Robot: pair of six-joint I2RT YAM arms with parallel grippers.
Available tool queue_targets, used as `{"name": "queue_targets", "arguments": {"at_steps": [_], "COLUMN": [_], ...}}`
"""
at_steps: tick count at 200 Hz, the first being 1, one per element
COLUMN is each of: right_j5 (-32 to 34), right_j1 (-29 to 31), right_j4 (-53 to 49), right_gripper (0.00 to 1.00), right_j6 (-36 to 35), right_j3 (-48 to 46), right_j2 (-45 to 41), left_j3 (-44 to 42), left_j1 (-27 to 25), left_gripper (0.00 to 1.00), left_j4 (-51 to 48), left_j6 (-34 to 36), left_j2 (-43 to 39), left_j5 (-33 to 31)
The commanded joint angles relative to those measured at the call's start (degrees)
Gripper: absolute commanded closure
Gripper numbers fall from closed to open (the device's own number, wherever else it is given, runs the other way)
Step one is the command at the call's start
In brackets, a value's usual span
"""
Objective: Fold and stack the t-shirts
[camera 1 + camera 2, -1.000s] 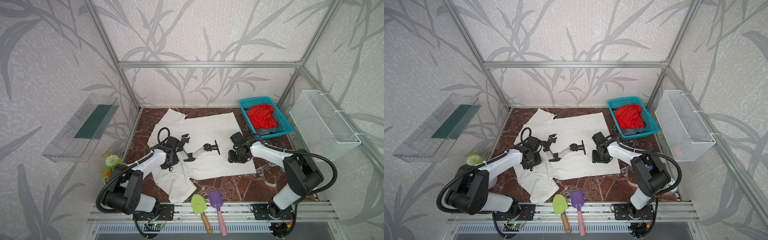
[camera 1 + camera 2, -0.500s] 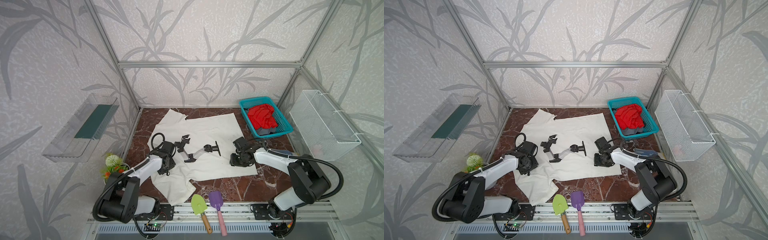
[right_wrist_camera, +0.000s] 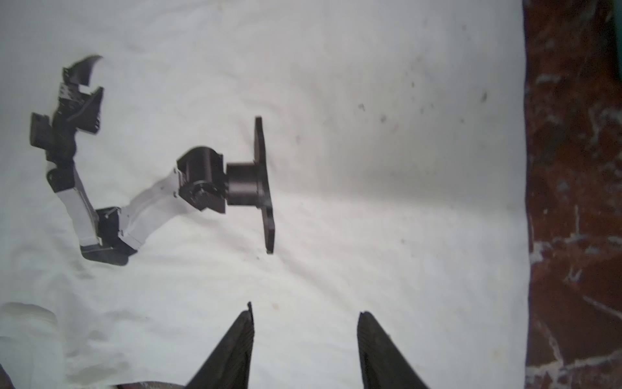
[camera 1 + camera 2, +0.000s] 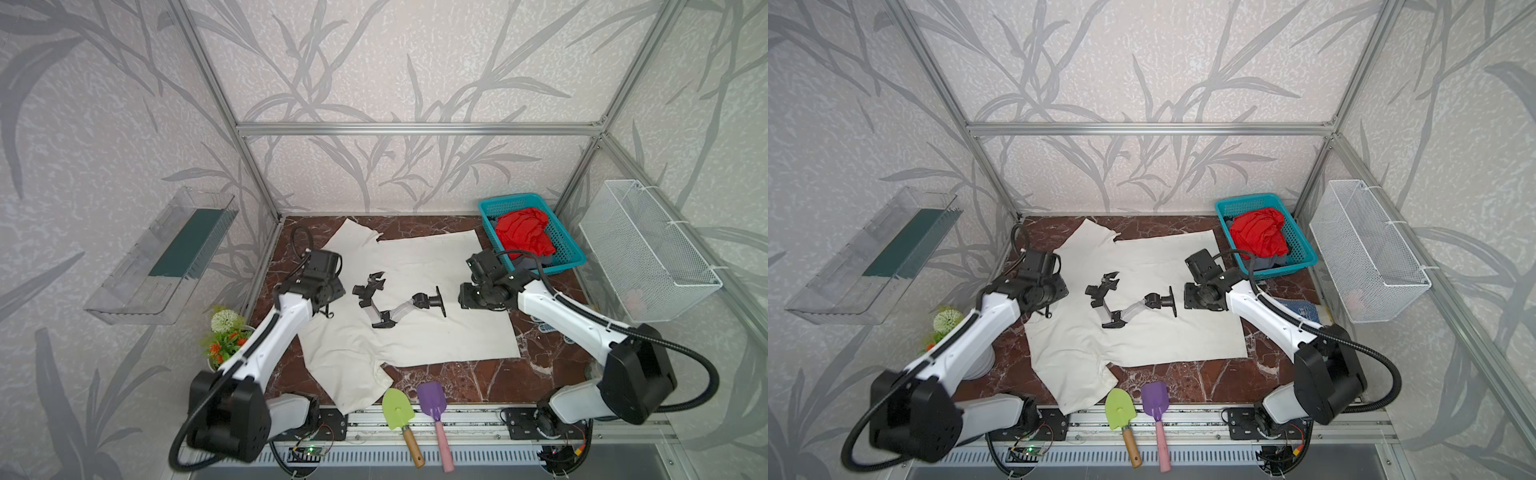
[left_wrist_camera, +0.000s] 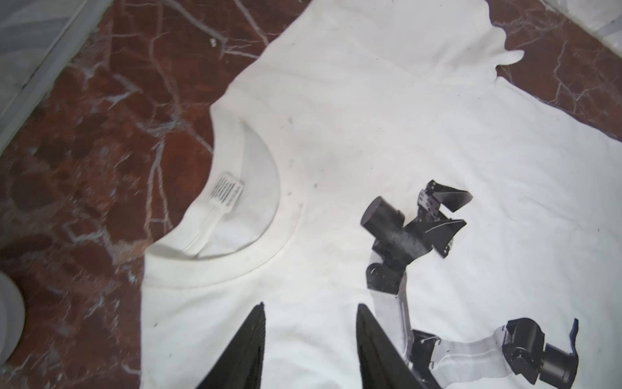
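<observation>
Though the red t-shirt (image 4: 523, 232) hides most of the grey t-shirt (image 4: 540, 261), left gripper (image 5: 310, 306) and right gripper (image 3: 306, 310) hang half-open, empty.

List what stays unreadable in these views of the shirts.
- Dark grey shirt: both top views, mostly buried under the red shirt in the teal basket.
- Blue knitted glove: both top views, partly behind the right arm.
- Pink item in wire basket: too blurred through mesh.

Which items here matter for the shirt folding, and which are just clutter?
Job:
- cream-white t-shirt, spread on the table
- red t-shirt, bunched in the teal basket
- dark grey t-shirt, under the red one

Clutter:
- green trowel
- purple shovel
- potted plant
- blue-and-white glove
- white wire basket
- clear wall tray
</observation>
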Motion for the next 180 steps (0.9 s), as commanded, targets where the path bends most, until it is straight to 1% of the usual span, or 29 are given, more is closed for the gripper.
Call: {"name": "queue_targets", "arguments": {"at_steps": [1, 8, 22, 29, 41, 55, 86, 117, 140, 180], "right_j5": [-1.19, -1.57, -2.41, -3.43, -4.43, -4.44, -5.73, -6.83, -8.00, -9.09], "right_j1": [-0.98, -1.25, -1.95, -2.35, -2.79, -2.82, -2.82, -2.75, -2.10, 0.86], "right_j4": [0.22, 0.61, 2.30, 3.16, 4.43, 5.92, 6.56, 7.35, 8.60, 9.07], "right_gripper": [0.49, 0.49, 0.49, 0.49, 0.49, 0.50, 0.50, 0.50, 0.50, 0.50], "right_j6": [-4.19, -4.54, -4.84, -4.76, -4.41, -4.10, -2.73, -1.09, -0.12, 1.51], "right_j3": [6.49, 8.18, 9.17, 9.20, 8.55, 6.94, 4.20, -0.30, -4.97, -12.06], "right_j2": [9.03, 12.40, 16.60, 18.24, 19.79, 20.35, 21.17, 20.67, 18.56, 13.90], "left_j3": [8.25, 10.61, 14.61, 15.91, 16.41, 15.12, 9.72, 3.81, -0.96, -9.05], "left_j1": [2.17, 2.92, 4.35, 4.64, 4.77, 4.81, 5.50, 6.93, 7.20, 7.73], "left_gripper": [0.55, 0.55, 0.56, 0.57, 0.57, 0.57, 0.57, 0.57, 0.57, 0.57], "left_j4": [1.19, 1.79, 2.33, 2.52, 3.17, 3.41, 3.57, 4.65, 5.19, 4.73], "left_j6": [6.95, 6.91, 6.03, 5.51, 4.34, 2.66, -0.34, -3.03, -4.35, -5.66], "left_j2": [13.32, 17.09, 24.63, 27.20, 29.71, 30.28, 29.59, 27.52, 23.57, 13.12], "left_j5": [4.54, 5.47, 8.06, 8.35, 8.21, 7.40, 5.79, 7.41, 7.17, 4.92]}}
